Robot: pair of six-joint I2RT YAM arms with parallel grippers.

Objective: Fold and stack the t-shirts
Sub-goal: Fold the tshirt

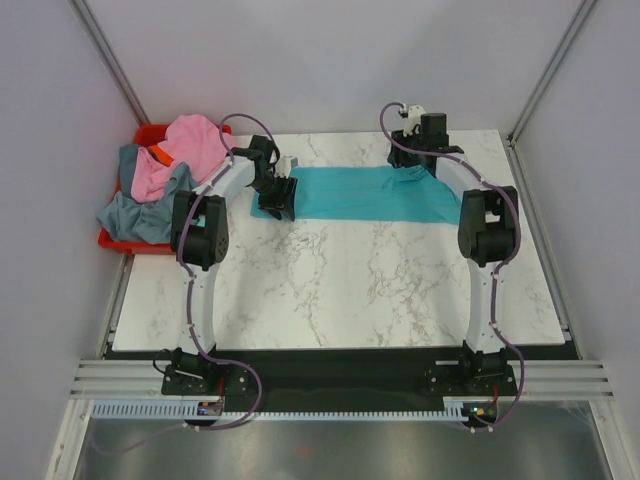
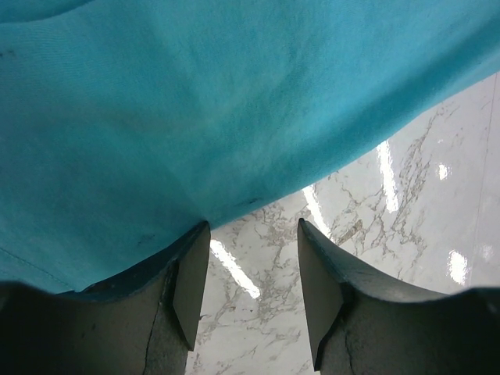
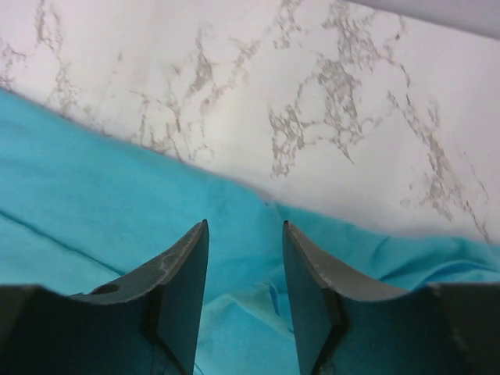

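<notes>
A bright teal t-shirt [image 1: 375,193] lies flat as a wide band across the far part of the marble table. My left gripper [image 1: 276,195] is open over its left end; in the left wrist view the teal cloth [image 2: 195,101] fills the top and the fingers [image 2: 191,285] stand apart over bare marble at its edge. My right gripper [image 1: 420,165] is open over the shirt's far right corner; in the right wrist view its fingers [image 3: 187,289] stand apart above rumpled teal cloth [image 3: 250,258]. Pink [image 1: 195,145] and grey-blue [image 1: 150,210] t-shirts are heaped in the bin.
A red plastic bin [image 1: 135,215] stands at the table's far left edge, with shirts spilling over it and an orange patch [image 1: 158,155] showing. Bare marble table [image 1: 340,290] lies between the teal shirt and the arm bases. Grey walls close in the sides.
</notes>
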